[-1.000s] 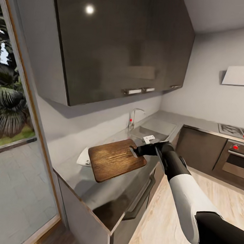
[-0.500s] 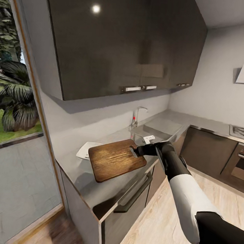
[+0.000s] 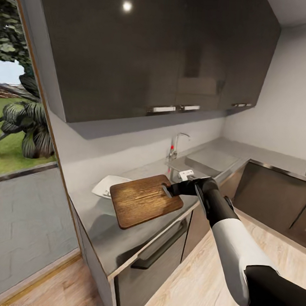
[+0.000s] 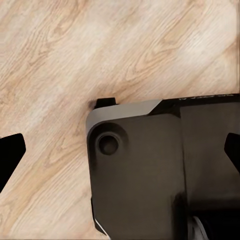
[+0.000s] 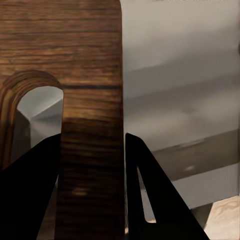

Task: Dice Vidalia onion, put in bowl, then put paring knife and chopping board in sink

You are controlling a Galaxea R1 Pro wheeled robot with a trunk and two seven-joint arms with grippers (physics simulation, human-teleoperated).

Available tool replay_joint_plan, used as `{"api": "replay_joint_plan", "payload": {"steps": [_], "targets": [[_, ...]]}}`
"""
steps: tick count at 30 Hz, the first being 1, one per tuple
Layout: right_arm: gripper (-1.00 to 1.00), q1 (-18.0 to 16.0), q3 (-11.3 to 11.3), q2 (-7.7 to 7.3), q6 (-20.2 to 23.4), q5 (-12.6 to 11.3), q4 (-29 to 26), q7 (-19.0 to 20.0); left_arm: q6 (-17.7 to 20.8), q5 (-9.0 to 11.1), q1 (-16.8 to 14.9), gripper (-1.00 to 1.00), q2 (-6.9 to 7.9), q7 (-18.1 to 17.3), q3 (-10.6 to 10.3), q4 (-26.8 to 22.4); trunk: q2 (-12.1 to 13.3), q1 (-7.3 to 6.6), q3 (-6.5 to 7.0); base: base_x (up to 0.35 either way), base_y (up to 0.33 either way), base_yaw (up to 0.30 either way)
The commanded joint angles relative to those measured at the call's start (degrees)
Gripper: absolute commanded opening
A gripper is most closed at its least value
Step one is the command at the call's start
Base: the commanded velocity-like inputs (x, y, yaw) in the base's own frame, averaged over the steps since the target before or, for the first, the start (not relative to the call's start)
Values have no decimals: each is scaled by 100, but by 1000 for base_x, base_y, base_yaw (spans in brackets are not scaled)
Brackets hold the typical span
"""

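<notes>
Our right arm outstretched | right fingers [image 3: 168, 190] clamp chopping board [image 3: 143, 199] above surface [image 3: 103, 231] | left fingers [image 4: 120, 155] spread over floor [image 4: 50, 75]

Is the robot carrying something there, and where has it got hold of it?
Yes: the right gripper holds the chopping board by its edge beside the handle hole.

The board [image 3: 143, 200] hides part of the bowl [image 3: 106, 186] and part of the countertop [image 3: 102, 233]. The right gripper [image 3: 171, 189] blocks little of the sink [image 3: 179, 166]. In the left wrist view, the left gripper's fingertips [image 4: 10, 155] are cut off by the picture's edges.
</notes>
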Motion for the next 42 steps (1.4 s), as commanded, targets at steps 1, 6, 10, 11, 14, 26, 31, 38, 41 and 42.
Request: {"api": "replay_joint_plan", "payload": {"steps": [1, 6, 10, 11, 14, 26, 31, 38, 41, 42], "targets": [[-100, -3, -1, 3, 13, 54, -9, 44, -45, 49, -12, 100, -6, 7, -49, 28, -13, 4, -19, 56, -311, 191], [-100, -2, 2, 10, 11, 52, 9, 43, -45, 108, -12, 100, -18, 9, -49, 28, -13, 4, -52, 9, -311, 188], [-100, -2, 7, 39, 7, 52, 23, 37, -45, 159, -12, 100, -26, 8, -49, 32, -13, 4, -79, 0, -311, 180], [-100, -2, 9, 46, 7, 53, 24, 36, -45, 164, -12, 100, -27, 7, -49, 32, -13, 4, -86, 0, -315, 180], [-100, -1, 11, 52, 5, 53, 26, 36, -45, 173, -12, 100, -24, 7, -49, 33, -13, 4, -106, 0, -319, 182], [-100, 7, 20, 56, 4, 54, 26, 36, -45, 178, -12, 100, -31, 7, -49, 34, -13, 4, -189, 0, -321, 183], [-100, 8, 20, 98, 4, 54, 26, 36, -45, 178, -12, 100, -31, 7, -49, 33, -13, 4, -223, 0, -321, 184], [-100, 8, 20, 123, 4, 54, 28, 36, -45, 178, -12, 100, -31, 7, -49, 33, -13, 4, -271, 0, -321, 184], [-100, 8, 20, 124, 4, 54, 26, 36, -45, 178, -12, 100, -31, 7, -49, 32, -13, 4, -292, 0, -321, 184], [-100, 8, 20, 124, 4, 54, 26, 36, -45, 178, -12, 100, -31, 7, -49, 32, -13, 4, -299, 0, -321, 184]]}}
